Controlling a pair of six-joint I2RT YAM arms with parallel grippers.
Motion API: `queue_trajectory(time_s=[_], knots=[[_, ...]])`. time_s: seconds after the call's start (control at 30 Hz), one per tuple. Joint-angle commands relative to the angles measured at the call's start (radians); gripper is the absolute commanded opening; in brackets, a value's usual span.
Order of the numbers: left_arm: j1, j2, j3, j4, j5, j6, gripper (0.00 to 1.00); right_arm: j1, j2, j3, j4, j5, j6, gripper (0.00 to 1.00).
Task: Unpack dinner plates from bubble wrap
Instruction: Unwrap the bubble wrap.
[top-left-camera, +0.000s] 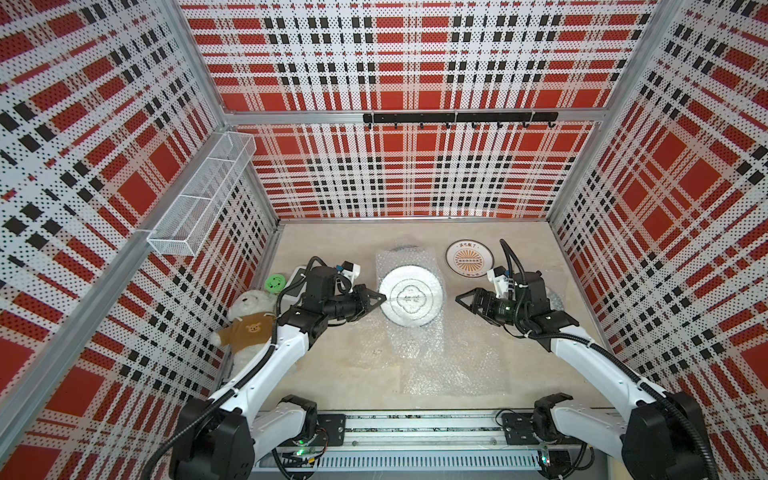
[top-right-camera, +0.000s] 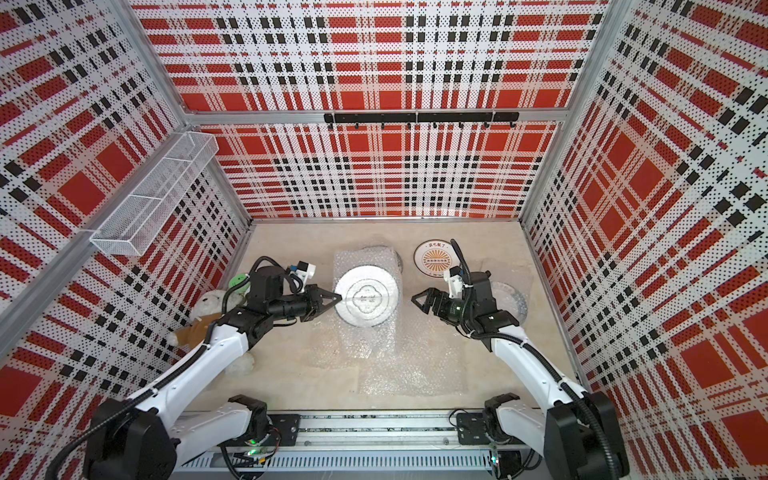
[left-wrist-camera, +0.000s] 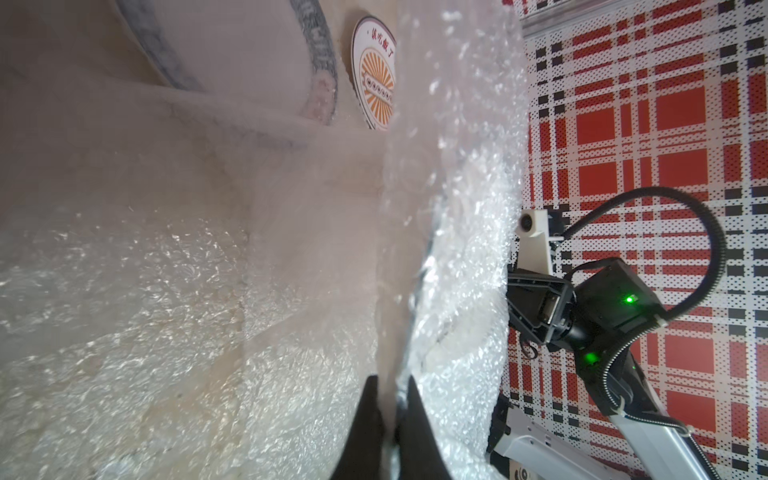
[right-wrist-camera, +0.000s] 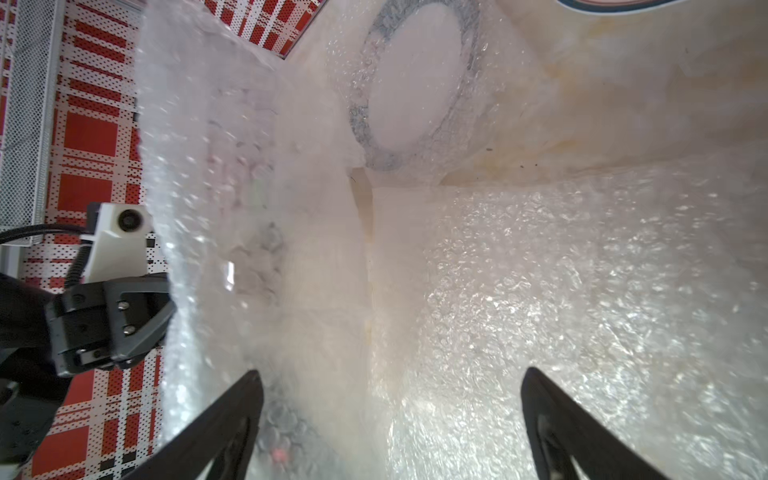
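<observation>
The bubble wrap (top-left-camera: 415, 349) is clear, glossy, pimpled plastic film glinting on the matt beige counter (top-left-camera: 332, 241). Beyond the matt black right pincer (top-left-camera: 459, 300), the bare dinner plate (top-left-camera: 469, 258) looks smooth glazed ceramic.

Wrapped plate (top-left-camera: 411, 297) mid-table, roughly level (underside up, seemingly); bare plate (top-left-camera: 470, 258) flat at back; loose bubble wrap (top-left-camera: 440, 374) in front.

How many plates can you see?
4. A bare plate at the back right; a held plate, wrapped, in the left gripper; a back plate under bubble wrap behind it; a fourth plate under wrap, half hidden by the right arm. More may be hidden.
</observation>
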Motion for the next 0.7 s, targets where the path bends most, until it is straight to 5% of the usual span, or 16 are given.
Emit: queue_trajectory(time_s=[0.0, 0.27, 0.5, 0.67], knots=[[0.002, -0.040, 0.113, -0.094, 0.015, 0.055, 0.00, -0.035, -0.022, 0.032, -0.033, 0.034, -0.038, 1.00], [-0.272, 0.069, 0.416, -0.155, -0.145, 0.052, 0.00, -0.204, 0.003, 0.001, -0.004, -0.072, -0.024, 1.00], [-0.535, 0.298, 0.768, -0.117, -0.238, 0.020, 0.00, -0.304, 0.055, -0.043, 0.089, -0.142, 0.040, 1.00], [-0.577, 0.375, 0.871, -0.096, -0.240, -0.017, 0.00, -0.355, 0.055, -0.068, 0.111, -0.161, 0.065, 1.00]])
